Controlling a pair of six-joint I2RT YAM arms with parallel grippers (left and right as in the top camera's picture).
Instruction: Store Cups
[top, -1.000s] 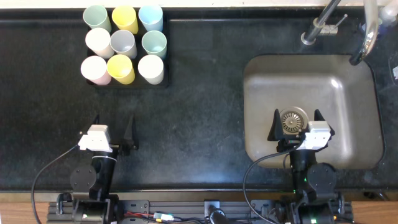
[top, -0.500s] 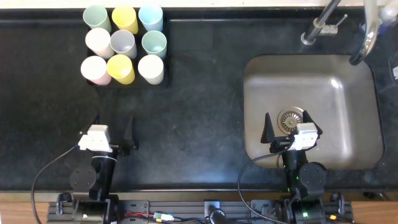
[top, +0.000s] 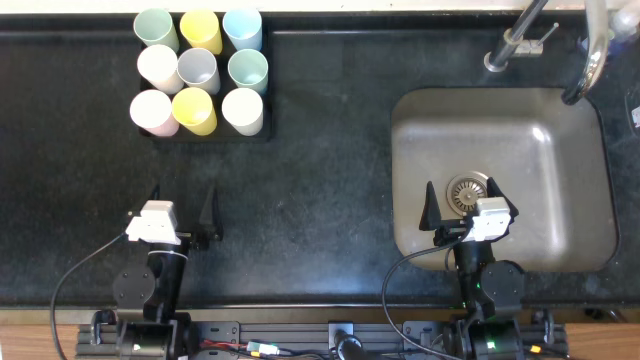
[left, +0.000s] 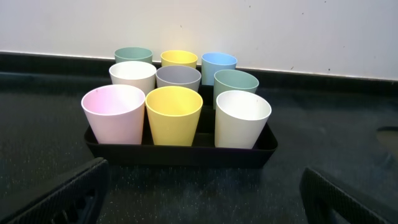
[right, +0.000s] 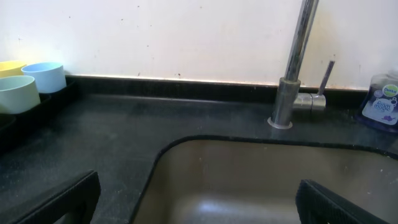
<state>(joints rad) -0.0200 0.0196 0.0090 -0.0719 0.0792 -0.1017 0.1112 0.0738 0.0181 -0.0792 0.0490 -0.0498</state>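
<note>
Several upright cups, pastel pink (left: 114, 114), yellow (left: 174, 114), white (left: 242, 118), grey, green and blue, stand in three rows in a black tray (top: 262, 132) (left: 180, 153) at the back left of the dark counter. My left gripper (top: 183, 203) (left: 199, 193) is open near the counter's front, well short of the tray, nothing between its fingers. My right gripper (top: 462, 202) (right: 198, 199) is open over the front part of the steel sink (top: 560, 150) (right: 249, 180), empty.
A tap (top: 520, 35) (right: 297, 62) rises behind the sink, with a soap bottle (right: 380, 99) at the far right. A white wall backs the counter. Bare dark worktop (top: 320, 190) lies between tray and sink.
The right gripper drew back a little toward its base and shifted slightly left over the sink. The left arm and cups stayed still.
</note>
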